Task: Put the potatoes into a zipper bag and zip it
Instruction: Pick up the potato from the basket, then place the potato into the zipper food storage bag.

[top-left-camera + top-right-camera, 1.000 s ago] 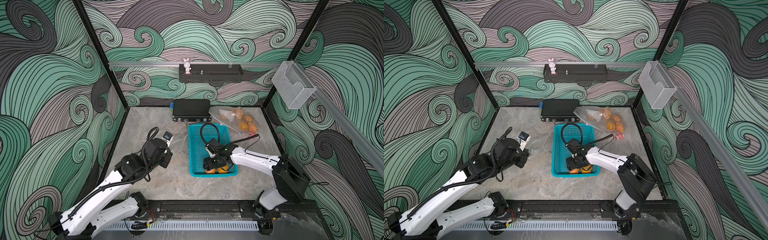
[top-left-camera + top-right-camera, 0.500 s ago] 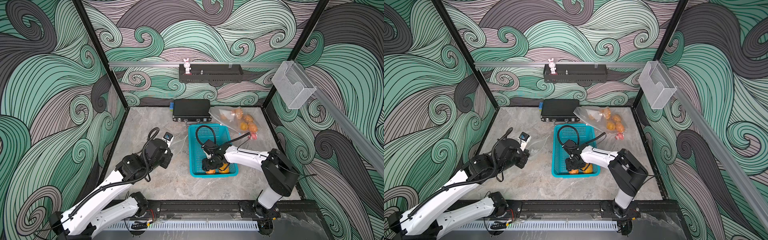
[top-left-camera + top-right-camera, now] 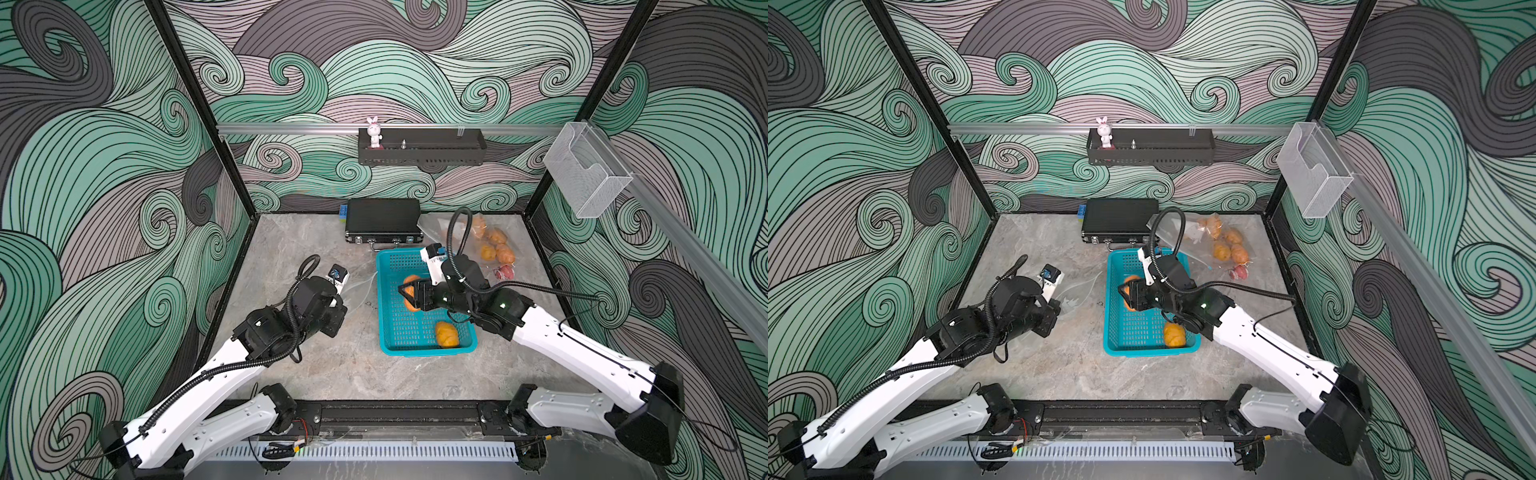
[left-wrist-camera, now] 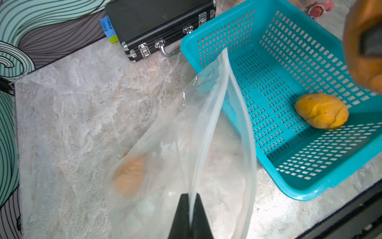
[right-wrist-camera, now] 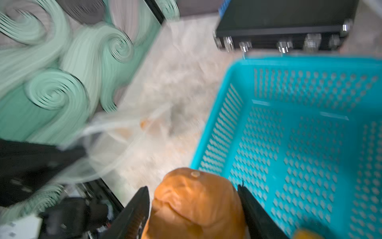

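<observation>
**Transfer of a potato from basket to bag.** The right gripper [image 5: 192,187] was clamped on a potato [image 5: 196,209], one jaw against each side. It hung over the side of the basket [image 3: 428,352] nearest the bag [image 4: 175,140]. The left gripper [image 4: 191,198] was pinched shut on the bag's rim, holding the mouth lifted and gaping toward the basket. The bag lay on the table [image 3: 353,374] just beside the basket, with a second potato [image 4: 130,175] inside (a third potato [image 4: 321,110] lay in the basket). The step in hand was judged to be delivery. Done well, the potato would cross the basket wall with clearance and enter between the two rim strips. It would be let go low and deep, so that it neither rolled out nor dragged the rim from the left gripper.
</observation>
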Controlling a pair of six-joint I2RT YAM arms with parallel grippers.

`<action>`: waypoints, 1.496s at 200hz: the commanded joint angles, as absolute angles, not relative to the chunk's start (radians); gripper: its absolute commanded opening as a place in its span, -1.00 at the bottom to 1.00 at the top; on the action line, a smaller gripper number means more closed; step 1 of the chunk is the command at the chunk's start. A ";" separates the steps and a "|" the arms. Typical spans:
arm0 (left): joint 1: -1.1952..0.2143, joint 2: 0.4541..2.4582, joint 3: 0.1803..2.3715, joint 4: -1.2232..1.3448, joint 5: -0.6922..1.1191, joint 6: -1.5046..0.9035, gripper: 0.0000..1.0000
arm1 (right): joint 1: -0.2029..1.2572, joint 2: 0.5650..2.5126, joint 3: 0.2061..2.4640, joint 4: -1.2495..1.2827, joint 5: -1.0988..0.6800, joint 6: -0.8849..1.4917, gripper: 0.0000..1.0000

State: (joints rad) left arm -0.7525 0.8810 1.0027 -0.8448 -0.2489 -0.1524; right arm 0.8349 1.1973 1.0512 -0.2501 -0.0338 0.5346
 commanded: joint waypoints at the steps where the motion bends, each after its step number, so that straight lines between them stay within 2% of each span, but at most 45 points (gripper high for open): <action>1: -0.744 0.888 1.079 -0.854 -0.173 -0.190 -1.00 | 0.872 1.246 1.104 0.011 -0.056 0.602 0.09; 77: -0.744 0.942 1.192 -0.941 -0.141 -0.309 -1.00 | 0.986 1.426 1.164 0.335 0.130 0.584 0.10; 136: -0.740 0.980 1.221 -0.931 -0.120 -0.399 -1.00 | 1.039 1.468 1.081 0.535 0.212 0.515 0.09; 212: -0.717 0.974 1.267 -0.924 -0.115 -0.477 -1.00 | 1.052 1.491 0.985 0.721 0.247 0.481 0.08; 299: -0.675 0.965 1.292 -0.905 -0.072 -0.506 -1.00 | 1.061 1.555 0.956 0.817 0.188 0.407 0.10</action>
